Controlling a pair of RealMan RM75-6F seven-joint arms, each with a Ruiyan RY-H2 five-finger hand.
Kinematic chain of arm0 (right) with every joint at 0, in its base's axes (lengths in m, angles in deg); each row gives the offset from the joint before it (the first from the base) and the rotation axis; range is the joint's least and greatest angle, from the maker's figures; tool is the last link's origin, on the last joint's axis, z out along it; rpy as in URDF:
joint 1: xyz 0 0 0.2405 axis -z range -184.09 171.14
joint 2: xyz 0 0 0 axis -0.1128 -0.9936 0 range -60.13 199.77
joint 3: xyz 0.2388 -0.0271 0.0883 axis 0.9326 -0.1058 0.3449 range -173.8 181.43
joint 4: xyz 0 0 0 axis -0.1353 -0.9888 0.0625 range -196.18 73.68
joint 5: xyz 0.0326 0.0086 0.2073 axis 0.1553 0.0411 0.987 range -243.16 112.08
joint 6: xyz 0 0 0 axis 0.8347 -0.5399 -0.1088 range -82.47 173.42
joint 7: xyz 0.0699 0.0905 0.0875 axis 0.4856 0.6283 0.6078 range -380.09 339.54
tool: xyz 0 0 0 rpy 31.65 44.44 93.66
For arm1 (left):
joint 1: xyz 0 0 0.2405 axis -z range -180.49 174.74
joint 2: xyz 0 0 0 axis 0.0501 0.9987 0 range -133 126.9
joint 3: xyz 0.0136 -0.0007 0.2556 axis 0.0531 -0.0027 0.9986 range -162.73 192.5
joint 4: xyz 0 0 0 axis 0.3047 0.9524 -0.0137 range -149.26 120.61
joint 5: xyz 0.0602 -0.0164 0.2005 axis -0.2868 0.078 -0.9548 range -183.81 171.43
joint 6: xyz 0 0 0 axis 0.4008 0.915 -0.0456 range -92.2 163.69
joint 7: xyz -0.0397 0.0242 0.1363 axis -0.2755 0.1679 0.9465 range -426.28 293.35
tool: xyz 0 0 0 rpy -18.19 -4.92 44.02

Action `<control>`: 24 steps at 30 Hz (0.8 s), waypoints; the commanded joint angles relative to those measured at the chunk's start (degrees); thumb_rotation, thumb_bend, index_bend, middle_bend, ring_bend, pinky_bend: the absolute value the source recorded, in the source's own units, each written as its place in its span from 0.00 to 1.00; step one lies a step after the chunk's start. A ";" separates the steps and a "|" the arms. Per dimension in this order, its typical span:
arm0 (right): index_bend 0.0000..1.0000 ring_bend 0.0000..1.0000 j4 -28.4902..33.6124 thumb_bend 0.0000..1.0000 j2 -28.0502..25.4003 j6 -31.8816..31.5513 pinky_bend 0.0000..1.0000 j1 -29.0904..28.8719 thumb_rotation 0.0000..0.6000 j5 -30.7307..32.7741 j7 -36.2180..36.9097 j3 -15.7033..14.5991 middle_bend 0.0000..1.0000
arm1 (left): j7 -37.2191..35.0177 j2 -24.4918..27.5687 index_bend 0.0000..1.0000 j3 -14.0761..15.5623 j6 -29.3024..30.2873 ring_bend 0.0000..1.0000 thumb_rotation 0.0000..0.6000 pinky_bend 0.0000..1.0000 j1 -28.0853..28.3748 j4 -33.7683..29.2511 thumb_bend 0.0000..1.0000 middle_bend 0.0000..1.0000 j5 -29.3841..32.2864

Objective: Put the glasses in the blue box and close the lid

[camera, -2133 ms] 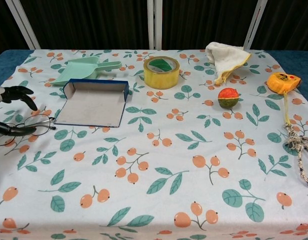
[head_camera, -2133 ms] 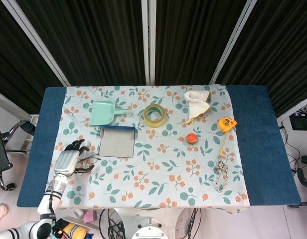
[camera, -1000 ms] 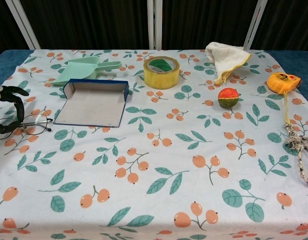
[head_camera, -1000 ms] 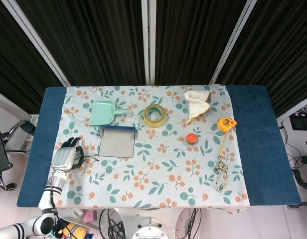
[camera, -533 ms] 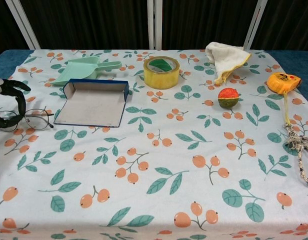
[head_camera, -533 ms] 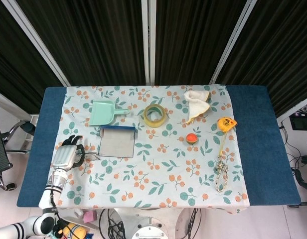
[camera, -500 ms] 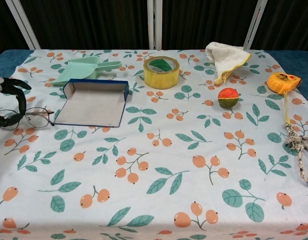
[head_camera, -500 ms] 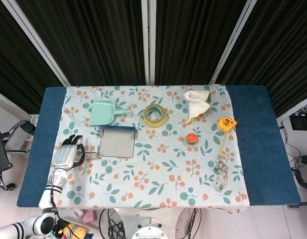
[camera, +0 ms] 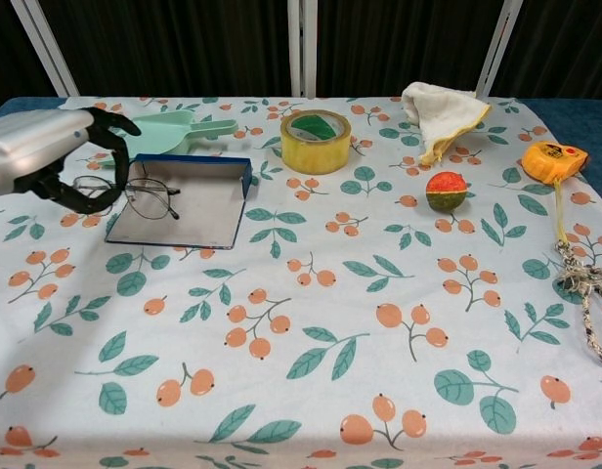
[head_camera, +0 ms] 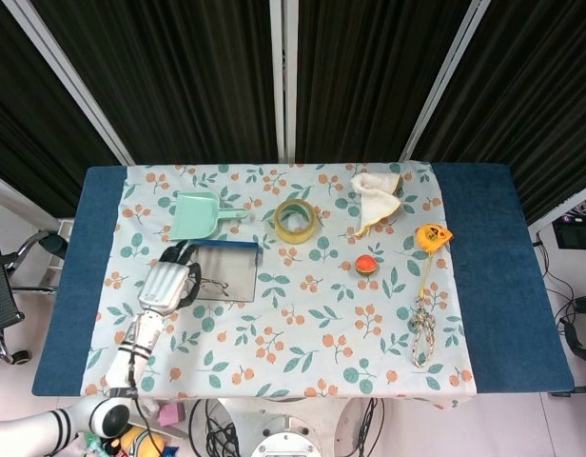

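Glasses now lifted by left hand over blue box.

Black pleated curtains with white poles hang behind a table topped in blue.

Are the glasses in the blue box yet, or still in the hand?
Still in the hand: the left hand holds the glasses at the open, empty blue box's left edge.
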 commanded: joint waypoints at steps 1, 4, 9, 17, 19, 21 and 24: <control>0.00 0.00 -0.10 0.28 -0.23 -0.26 0.00 0.25 1.00 0.23 0.39 0.14 0.00 | 1.71 -2.01 0.59 -0.33 -1.29 0.05 1.00 0.15 1.69 1.46 0.43 0.12 0.46; 0.00 0.00 -0.27 0.27 -0.39 -0.25 0.00 0.43 1.00 0.44 0.78 0.17 0.00 | 3.16 -3.86 0.59 -0.65 -1.81 0.05 1.00 0.15 3.01 2.70 0.43 0.12 0.83; 0.00 0.00 -0.53 0.27 -0.30 0.06 0.00 0.48 1.00 0.44 1.07 0.01 0.00 | 5.88 -6.63 0.59 -1.55 -3.52 0.05 1.00 0.15 5.56 4.64 0.43 0.12 2.45; 0.00 0.00 -0.82 0.27 -0.47 0.08 0.00 0.70 1.00 0.74 1.84 0.15 0.00 | 9.41 -10.66 0.59 -3.46 -5.93 0.05 1.00 0.15 9.75 10.13 0.43 0.11 5.31; 0.00 0.00 -0.95 0.27 -0.55 0.03 0.00 0.82 1.00 0.87 2.04 0.20 0.00 | 10.05 -11.32 0.59 -3.47 -6.64 0.05 1.00 0.15 10.69 12.08 0.43 0.11 5.49; 0.00 0.00 -1.12 0.27 -0.63 -0.03 0.00 0.97 1.00 1.04 2.35 0.26 0.00 | 10.36 -12.10 0.59 -3.96 -7.42 0.05 1.00 0.15 11.51 13.97 0.43 0.11 6.51; 0.00 0.00 -1.21 0.28 -0.76 0.39 0.00 1.07 1.00 1.47 3.29 0.31 0.00 | 11.30 -12.76 0.59 -4.63 -7.64 0.05 1.00 0.15 12.27 15.63 0.43 0.11 7.97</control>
